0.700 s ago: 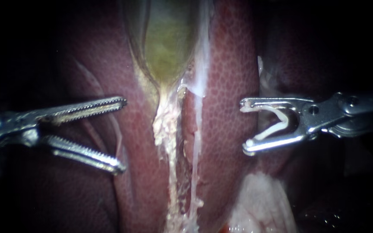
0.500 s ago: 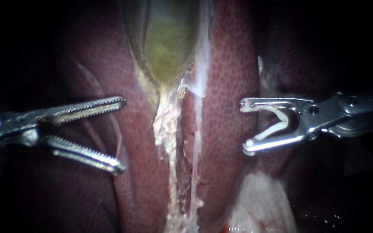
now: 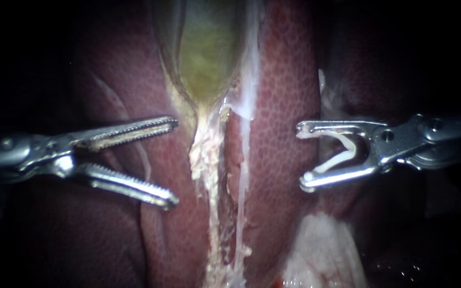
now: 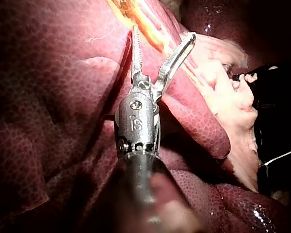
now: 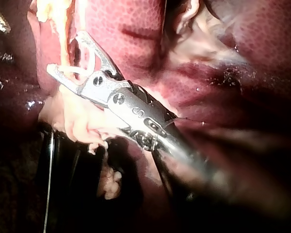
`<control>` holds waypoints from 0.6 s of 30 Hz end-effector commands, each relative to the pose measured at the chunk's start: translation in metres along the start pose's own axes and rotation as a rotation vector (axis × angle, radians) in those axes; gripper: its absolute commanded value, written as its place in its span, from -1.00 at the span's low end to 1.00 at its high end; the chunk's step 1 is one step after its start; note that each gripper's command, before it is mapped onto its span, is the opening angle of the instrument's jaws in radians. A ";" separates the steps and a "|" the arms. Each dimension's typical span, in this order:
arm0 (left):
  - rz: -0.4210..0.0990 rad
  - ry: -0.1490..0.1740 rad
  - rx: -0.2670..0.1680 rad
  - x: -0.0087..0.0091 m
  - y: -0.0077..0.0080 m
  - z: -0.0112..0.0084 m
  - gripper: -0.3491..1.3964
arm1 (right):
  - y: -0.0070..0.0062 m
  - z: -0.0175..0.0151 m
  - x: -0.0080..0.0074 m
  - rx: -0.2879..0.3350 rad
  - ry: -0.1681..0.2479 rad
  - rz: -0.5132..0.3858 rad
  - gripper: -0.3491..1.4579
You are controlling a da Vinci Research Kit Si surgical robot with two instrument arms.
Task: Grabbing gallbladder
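The gallbladder (image 3: 206,53), greenish-yellow, lies between red liver (image 3: 284,96) lobes and narrows into a pale ragged strip (image 3: 206,154). My left instrument (image 3: 173,162) has its toothed jaws open, tips just left of that strip and touching nothing between them. In the left wrist view these jaws (image 4: 162,41) spread over the liver (image 4: 53,73), with the yellowish strip (image 4: 145,19) just ahead. My right instrument (image 3: 301,157) hovers right of the liver lobe, jaws apart with a white V-shaped clip (image 3: 342,152) seated between them. The right wrist view shows those jaws (image 5: 65,52) holding the clip (image 5: 80,70).
A pale whitish lump of tissue (image 3: 321,250) sits below the right instrument. A thin white membrane (image 3: 249,80) runs along the gallbladder's right edge. Dark space surrounds the liver on both sides. In the right wrist view, pale fat (image 5: 82,121) lies under the jaws.
My left instrument has slid right, its open jaws now closer to the pale strip below the gallbladder. The right instrument and its clip have stayed put.
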 end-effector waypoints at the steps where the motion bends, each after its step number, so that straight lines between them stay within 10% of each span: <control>1: -0.005 0.000 0.002 0.0003 0.0000 0.0004 0.31 | 0.0000 0.0000 0.0000 0.000 0.000 0.000 0.05; 12: -0.084 0.017 -0.043 0.0026 0.0013 0.0026 -0.06 | 0.0000 0.0000 0.0000 0.000 0.000 0.000 0.05; 18: -0.129 0.044 -0.081 0.0039 0.0029 0.0025 -0.77 | 0.0000 0.0002 0.0001 -0.001 0.000 0.000 0.05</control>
